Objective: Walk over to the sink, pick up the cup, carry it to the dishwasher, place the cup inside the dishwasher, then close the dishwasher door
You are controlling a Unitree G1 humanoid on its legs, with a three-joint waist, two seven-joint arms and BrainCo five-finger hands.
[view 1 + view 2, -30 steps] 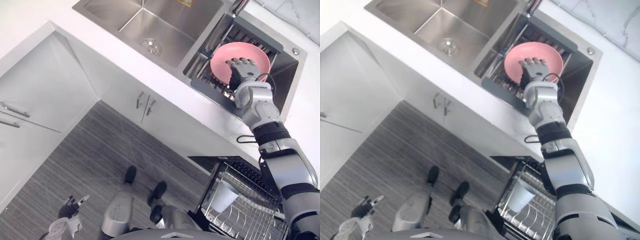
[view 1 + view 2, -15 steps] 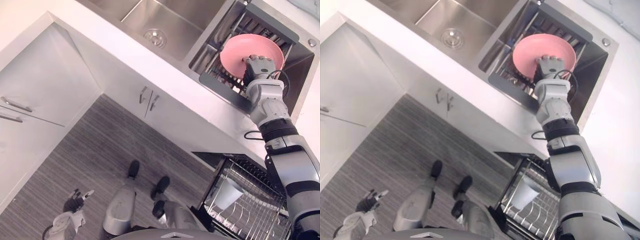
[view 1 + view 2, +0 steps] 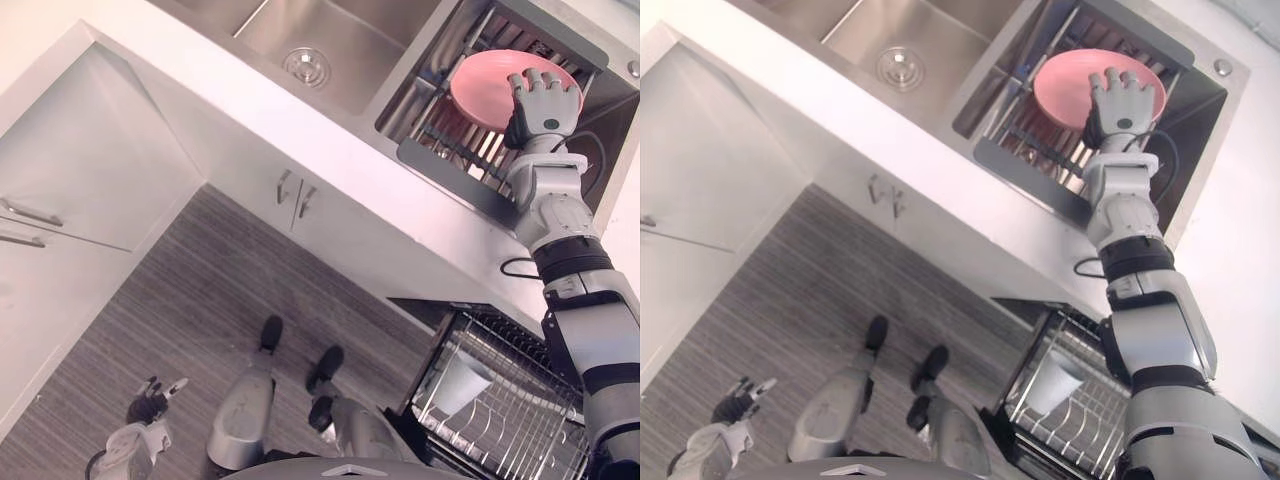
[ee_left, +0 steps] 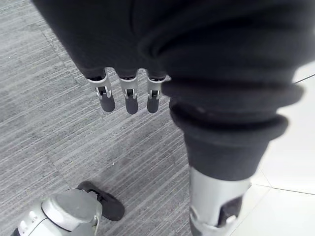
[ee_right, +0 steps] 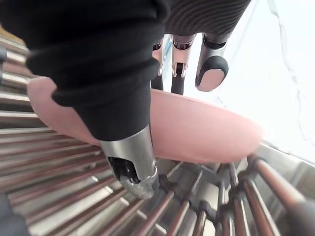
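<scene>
A pink bowl (image 3: 485, 85) rests on the metal rack (image 3: 450, 145) in the sink's right basin. My right hand (image 3: 543, 100) lies over the bowl's right side with its fingers straight and spread. In the right wrist view the fingers (image 5: 210, 69) reach past the bowl (image 5: 197, 132) rim and the thumb (image 5: 133, 162) sits along its outer wall above the rack bars. A white cup (image 3: 458, 385) lies tipped in the wire rack (image 3: 520, 420) of the open dishwasher at the lower right. My left hand (image 3: 150, 400) hangs low at the lower left over the floor, fingers (image 4: 128, 98) relaxed.
The left basin (image 3: 340, 40) of the steel sink holds only its drain (image 3: 306, 66). White cabinet doors with handles (image 3: 290, 190) run under the counter, with drawers (image 3: 60, 200) at the left. Grey wood floor lies between the cabinets and me.
The camera has shifted slightly. My right hand has reached farther across the pink bowl toward the back of the sink, its fingers more spread. The left hand has stayed low.
</scene>
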